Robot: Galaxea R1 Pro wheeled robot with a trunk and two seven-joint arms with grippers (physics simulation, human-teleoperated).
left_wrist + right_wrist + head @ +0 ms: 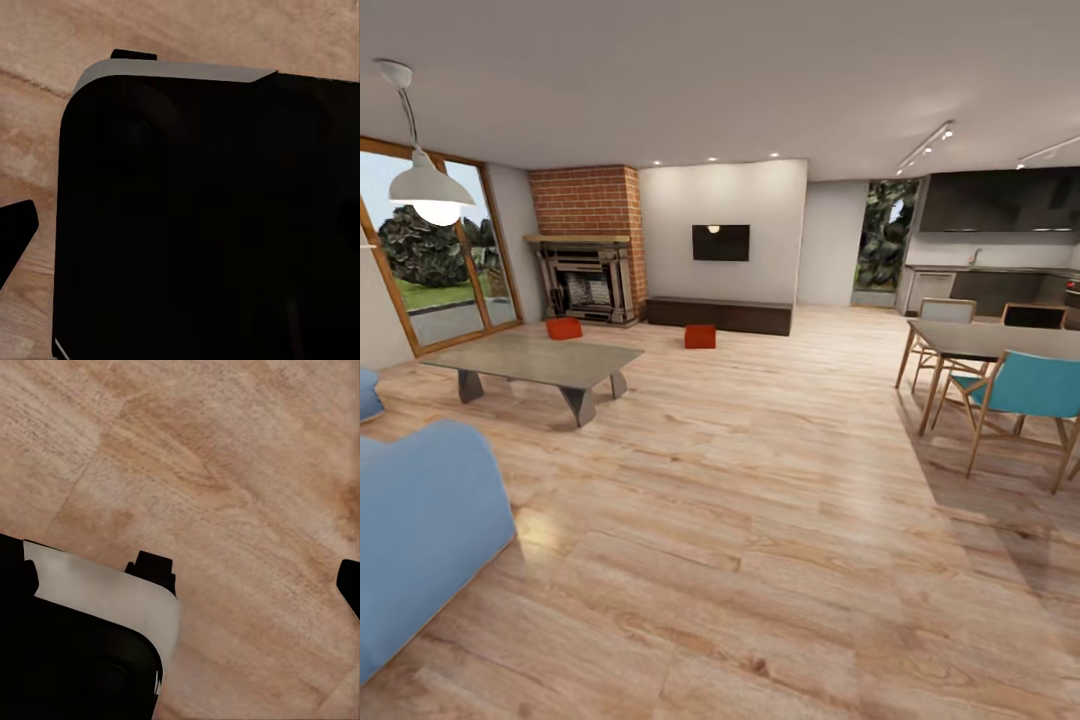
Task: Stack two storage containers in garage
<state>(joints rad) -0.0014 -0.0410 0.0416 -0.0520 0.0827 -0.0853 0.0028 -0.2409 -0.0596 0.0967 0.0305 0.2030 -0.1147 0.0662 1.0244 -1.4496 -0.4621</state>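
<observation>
Right wrist view: the right pincer (251, 577) hangs over wood-plank floor (225, 472), dark fingertips spread apart and empty; the left pincer's state cannot be told. In the head view, two orange-red storage containers (564, 328) (700, 336) sit on the far living room floor, one in front of the brick fireplace (588, 250), the other in front of the low dark cabinet (720, 315).

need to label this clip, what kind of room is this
Likely an open-plan living room at home: a brick fireplace, a wall TV, a coffee table on plank floor, with a dining table and kitchen to the right.
</observation>
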